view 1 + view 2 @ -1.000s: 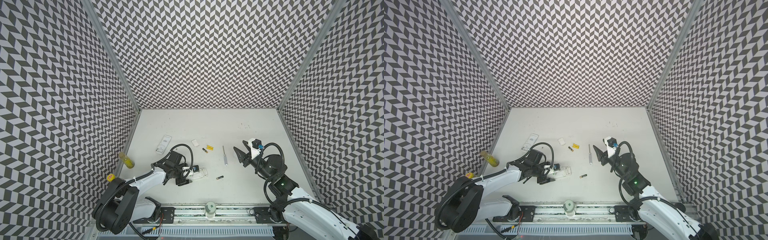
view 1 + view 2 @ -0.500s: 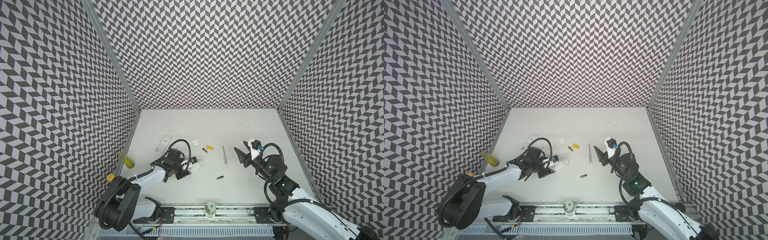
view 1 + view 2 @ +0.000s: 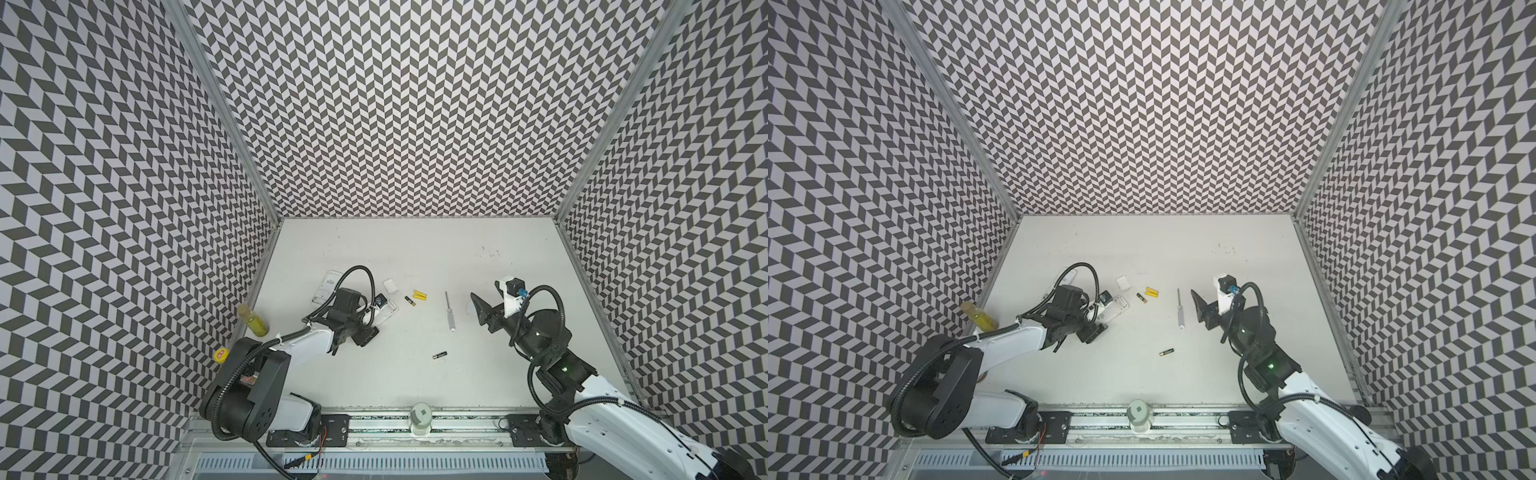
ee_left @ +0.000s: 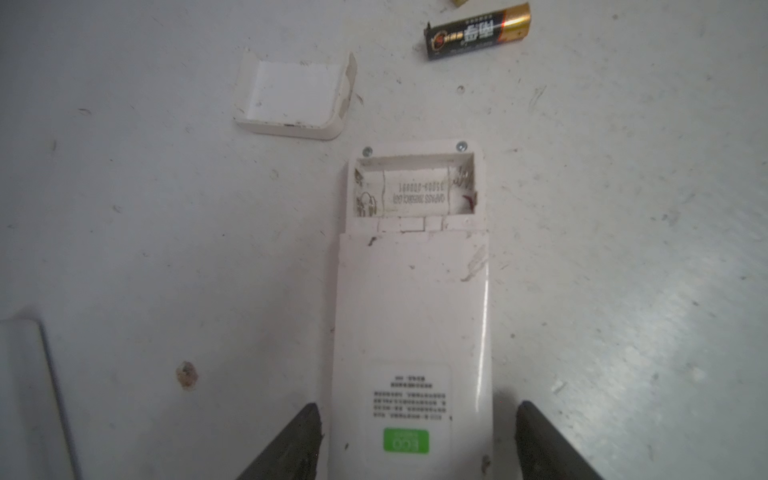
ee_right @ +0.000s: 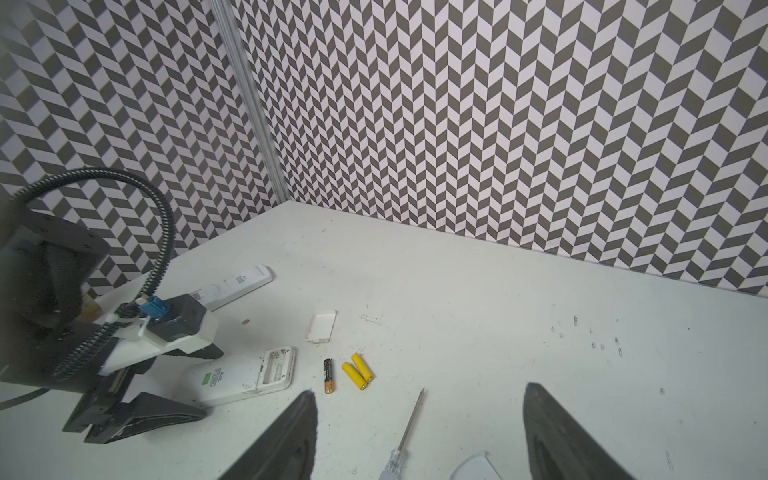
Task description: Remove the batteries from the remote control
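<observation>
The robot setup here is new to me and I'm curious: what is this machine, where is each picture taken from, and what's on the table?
A two-armed robot with pincer grippers works at a white table. Two pictures look down from overhead; the other two come from cameras on each wrist. The left gripper, open, straddles a white remote whose battery compartment is empty, its cover beside it. Lying loose: two yellow batteries, a black battery, a second black battery, a screwdriver, a second remote. The right gripper is open and holds nothing.
</observation>
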Robot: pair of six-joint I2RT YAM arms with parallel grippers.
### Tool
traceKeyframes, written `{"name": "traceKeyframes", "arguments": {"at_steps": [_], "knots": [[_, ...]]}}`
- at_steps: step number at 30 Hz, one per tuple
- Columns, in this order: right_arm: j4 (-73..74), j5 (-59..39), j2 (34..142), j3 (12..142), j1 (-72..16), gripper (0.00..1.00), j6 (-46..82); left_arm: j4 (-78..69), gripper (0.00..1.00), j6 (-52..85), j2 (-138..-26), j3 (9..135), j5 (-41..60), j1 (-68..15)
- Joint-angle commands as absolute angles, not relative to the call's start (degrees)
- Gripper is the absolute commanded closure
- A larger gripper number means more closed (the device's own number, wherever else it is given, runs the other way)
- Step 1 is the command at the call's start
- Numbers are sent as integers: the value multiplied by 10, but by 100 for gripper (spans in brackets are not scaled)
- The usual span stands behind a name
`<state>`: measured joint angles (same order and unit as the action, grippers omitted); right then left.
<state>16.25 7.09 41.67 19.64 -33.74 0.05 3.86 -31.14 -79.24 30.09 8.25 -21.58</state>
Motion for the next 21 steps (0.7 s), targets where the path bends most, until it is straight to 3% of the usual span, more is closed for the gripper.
{"name": "traceKeyframes", "arguments": {"at_steps": [1, 7, 13, 21], "knots": [[187, 101, 433, 190, -340, 21, 8, 48, 0, -316, -764, 304, 91, -204], [227, 155, 477, 181, -338, 9, 3, 11, 0, -316, -717, 320, 72, -180], [293, 214, 531, 168, -306, 0, -2, -167, 0, -237, -719, 288, 135, -99], [336, 223, 624, 199, -242, 0, -25, -462, 0, -174, -778, 203, 183, -22]]}}
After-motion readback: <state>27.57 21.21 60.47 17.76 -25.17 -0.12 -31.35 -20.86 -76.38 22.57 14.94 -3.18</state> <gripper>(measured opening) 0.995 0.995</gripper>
